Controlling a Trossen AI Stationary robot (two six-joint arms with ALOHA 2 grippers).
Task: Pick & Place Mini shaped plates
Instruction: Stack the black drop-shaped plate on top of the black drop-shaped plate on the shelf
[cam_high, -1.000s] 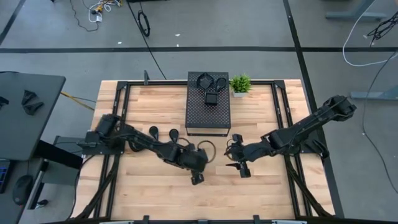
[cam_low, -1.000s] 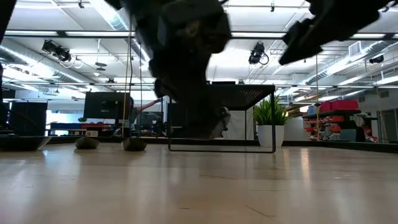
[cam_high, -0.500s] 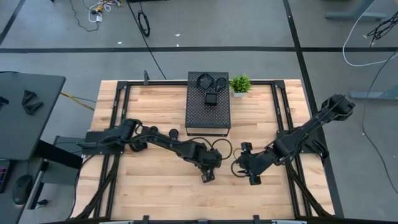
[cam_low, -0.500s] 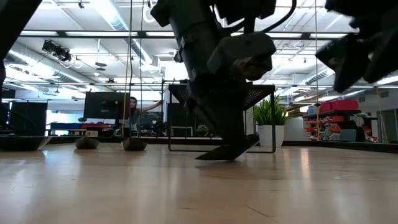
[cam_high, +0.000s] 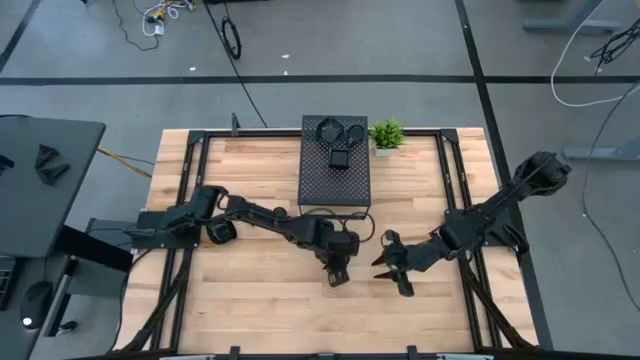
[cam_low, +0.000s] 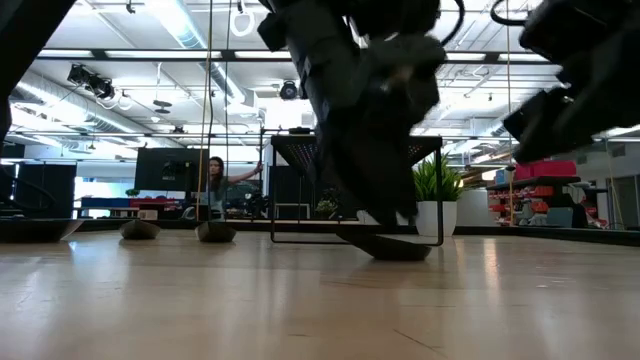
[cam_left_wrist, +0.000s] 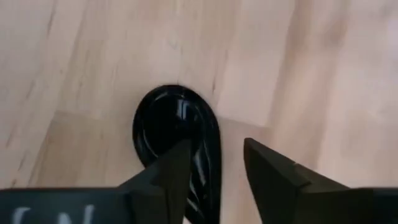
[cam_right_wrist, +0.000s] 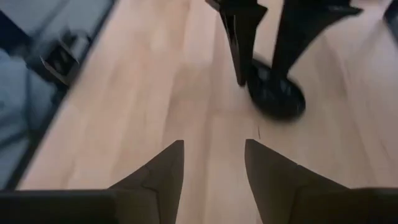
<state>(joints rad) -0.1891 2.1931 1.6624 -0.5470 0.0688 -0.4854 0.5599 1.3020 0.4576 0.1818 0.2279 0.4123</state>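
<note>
A glossy black teardrop-shaped mini plate (cam_left_wrist: 176, 127) lies flat on the wooden table (cam_high: 260, 300), also seen in the low view (cam_low: 396, 247) and the right wrist view (cam_right_wrist: 277, 94). My left gripper (cam_left_wrist: 214, 158) stands open over it near the table's middle (cam_high: 337, 276), pointing steeply down, its fingers astride the rim at the plate's narrow end. My right gripper (cam_right_wrist: 214, 152) hovers open a little to the right (cam_high: 392, 268), pointing at the plate with nothing between its fingers. Three more plates (cam_high: 340, 158) rest on the black perforated box (cam_high: 336, 190). My left gripper has one finger (cam_left_wrist: 166, 177) over the plate's narrow end and the other (cam_left_wrist: 273, 180) outside its rim (cam_left_wrist: 214, 146). I cannot tell whether either finger touches the plate.
The perforated box stands on thin legs (cam_low: 355, 190) just beyond the grippers, a small potted plant (cam_high: 386, 135) at its right. Two small dark dishes (cam_low: 215, 232) sit at the table's left. A person (cam_low: 213, 185) stands in the room far behind. Bare wood lies toward the near edge.
My left gripper has gone toward the table's right edge and a little down with the plate, then opened and let go. The plate, half a second ago tilted with one edge on the table, now lies flat. My right gripper has sunk lower.
</note>
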